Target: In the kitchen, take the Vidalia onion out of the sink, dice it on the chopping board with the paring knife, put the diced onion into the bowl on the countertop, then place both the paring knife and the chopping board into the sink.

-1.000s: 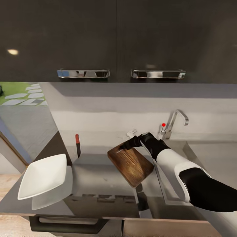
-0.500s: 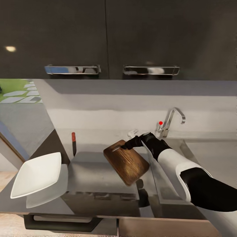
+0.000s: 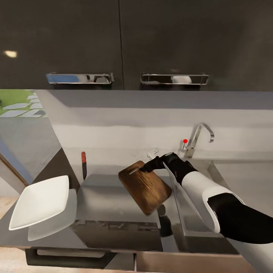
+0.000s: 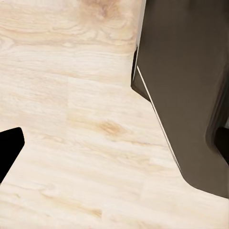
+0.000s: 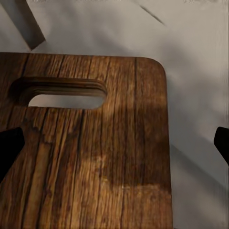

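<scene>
Beside the sink [image 3: 212,172], the right gripper [image 3: 146,167] sits at the slot-handle end of the chopping board [image 3: 146,187], which lies angled on the countertop [image 3: 106,197] with one corner near the basin's edge. The right wrist view shows both dark fingertips spread wide over the board [image 5: 95,152], jaws apart and clamped on nothing. The paring knife [image 3: 83,163] lies near the back wall, well apart from the board; the white bowl [image 3: 40,202] overhangs the counter's left corner. A shallow pinch on the handle corner could let the board pivot or slip. The left gripper's state cannot be told.
</scene>
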Available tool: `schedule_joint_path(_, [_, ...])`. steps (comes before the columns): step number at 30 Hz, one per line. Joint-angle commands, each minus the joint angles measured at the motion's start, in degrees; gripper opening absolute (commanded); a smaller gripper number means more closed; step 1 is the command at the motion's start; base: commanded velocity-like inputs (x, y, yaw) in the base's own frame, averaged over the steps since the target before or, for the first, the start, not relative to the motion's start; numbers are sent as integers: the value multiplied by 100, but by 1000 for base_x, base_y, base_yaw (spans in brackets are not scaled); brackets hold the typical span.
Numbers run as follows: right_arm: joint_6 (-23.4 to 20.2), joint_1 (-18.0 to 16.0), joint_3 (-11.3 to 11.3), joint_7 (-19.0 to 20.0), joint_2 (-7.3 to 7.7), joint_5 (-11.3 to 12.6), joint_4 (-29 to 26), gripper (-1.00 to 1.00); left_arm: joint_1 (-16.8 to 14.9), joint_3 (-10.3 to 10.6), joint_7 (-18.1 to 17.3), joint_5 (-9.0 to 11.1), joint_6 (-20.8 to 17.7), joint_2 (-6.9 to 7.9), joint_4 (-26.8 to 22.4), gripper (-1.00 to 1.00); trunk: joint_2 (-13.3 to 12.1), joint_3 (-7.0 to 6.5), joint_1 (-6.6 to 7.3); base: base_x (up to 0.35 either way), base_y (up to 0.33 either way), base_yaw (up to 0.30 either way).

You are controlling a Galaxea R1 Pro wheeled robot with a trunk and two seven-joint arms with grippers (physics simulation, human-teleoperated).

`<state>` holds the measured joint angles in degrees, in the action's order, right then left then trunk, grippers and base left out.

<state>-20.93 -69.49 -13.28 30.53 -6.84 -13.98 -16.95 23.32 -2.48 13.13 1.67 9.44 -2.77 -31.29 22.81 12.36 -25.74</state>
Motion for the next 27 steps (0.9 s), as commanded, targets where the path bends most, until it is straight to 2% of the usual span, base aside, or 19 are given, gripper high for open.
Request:
schedule_joint_path(1, [-18,-3,10,31,-1,-60,-10,100,4,-16,-4,17,12,-5,-9,100,11,11,-5,140,0,0])
schedule_joint_path(9, [-17,-3,8,31,-1,-59,-3,100,0,-16,-4,17,14,-5,-14,100,11,11,-5,219,0,0])
schedule_joint_path(27, [-17,-3,1,28,-10,-52,8,100,-2,-16,-4,16,7,-5,-18,100,11,11,-5,11,39,0])
